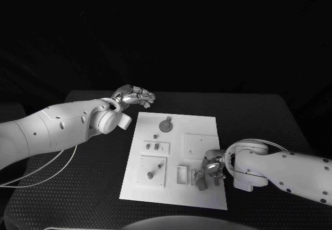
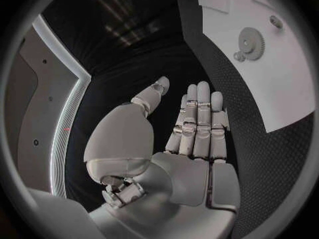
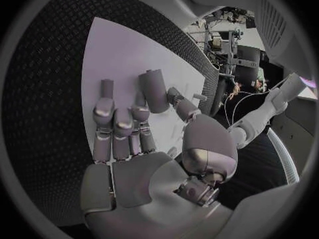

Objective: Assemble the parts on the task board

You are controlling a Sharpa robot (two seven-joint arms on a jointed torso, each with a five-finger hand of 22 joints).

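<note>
One sideways peg [image 3: 154,90] in right hand [image 1: 209,171]

Black textured table [image 1: 277,120]; dark unlit room behind; equipment rack [image 3: 229,42] beyond.

White task board [image 1: 200,125] flat mid-table; small parts [image 1: 165,125] on it.

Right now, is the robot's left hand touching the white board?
No. In the head view the left hand hangs over the black table beyond the task board's far left corner, holding nothing.
</note>
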